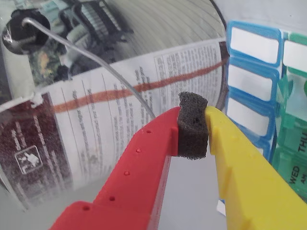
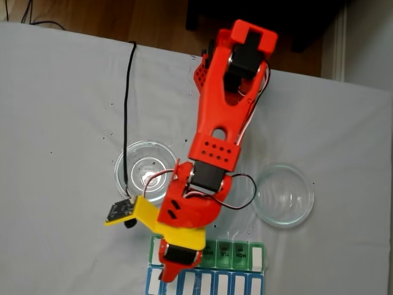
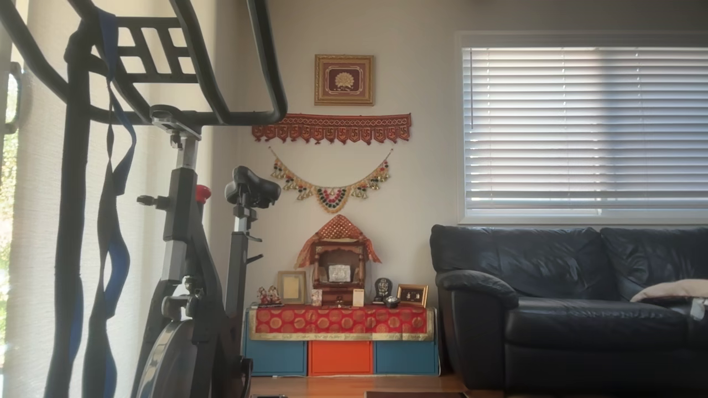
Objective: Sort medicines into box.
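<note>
The gripper (image 1: pixel 207 123) looks closed (foam pad pinched between), beside the box (image 1: pixel 292 143).

We see the gripper (image 1: pixel 194 125) as matt red and yellow plastic with a dark, porous foam pad (image 1: pixel 193 125). At three o'clock in the wrist view the box (image 1: pixel 293 143) looks translucent green plastic; both dishes (image 2: pixel 284 195) are clear, glossy glass on a matt white cloth (image 2: pixel 55 123).

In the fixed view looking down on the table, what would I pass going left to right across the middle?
Black cable → left glass dish → red arm → right glass dish.
</note>
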Controlling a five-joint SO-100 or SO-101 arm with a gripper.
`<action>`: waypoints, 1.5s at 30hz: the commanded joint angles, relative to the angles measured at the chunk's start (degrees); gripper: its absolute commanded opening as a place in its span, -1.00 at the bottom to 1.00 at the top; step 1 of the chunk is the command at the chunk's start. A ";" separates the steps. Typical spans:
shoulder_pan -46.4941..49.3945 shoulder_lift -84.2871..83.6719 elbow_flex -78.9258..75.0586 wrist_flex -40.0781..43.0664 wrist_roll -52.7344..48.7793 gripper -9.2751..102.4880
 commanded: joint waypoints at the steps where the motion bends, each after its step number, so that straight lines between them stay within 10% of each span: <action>1: 0.35 1.49 -3.87 -0.62 -1.05 -0.82; 45: -2.29 -23.55 -15.03 32.08 -13.45 -0.82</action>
